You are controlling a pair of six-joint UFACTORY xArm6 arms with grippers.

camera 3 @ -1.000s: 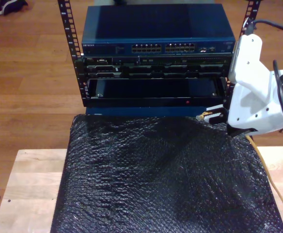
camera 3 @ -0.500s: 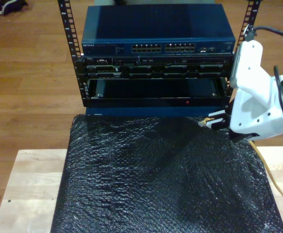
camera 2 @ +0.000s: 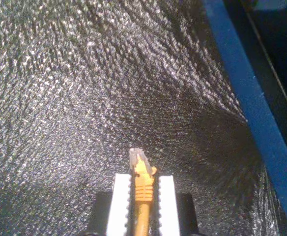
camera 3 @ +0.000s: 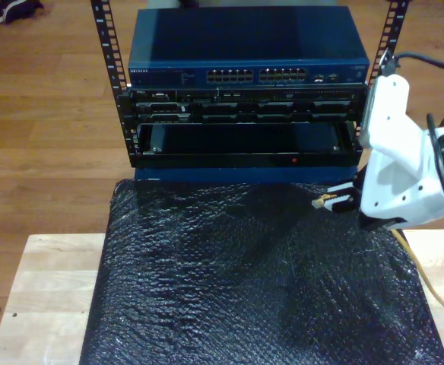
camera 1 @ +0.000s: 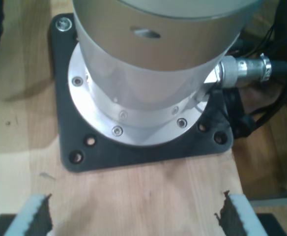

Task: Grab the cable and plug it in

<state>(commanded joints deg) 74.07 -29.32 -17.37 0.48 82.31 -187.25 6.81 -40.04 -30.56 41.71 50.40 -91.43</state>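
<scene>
Soft, slightly grainy indoor light is falling across the exterior view, glinting off the black bubble wrap (camera 3: 260,281). Glare is sparkling on it in the second wrist view. The metal arm base (camera 1: 158,73) is looking blurred close up.

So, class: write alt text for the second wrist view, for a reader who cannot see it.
My second gripper is shut on the cable, whose clear plug sticks out past the pads. Beyond the plug lies black bubble wrap, with a blue edge alongside it.
</scene>
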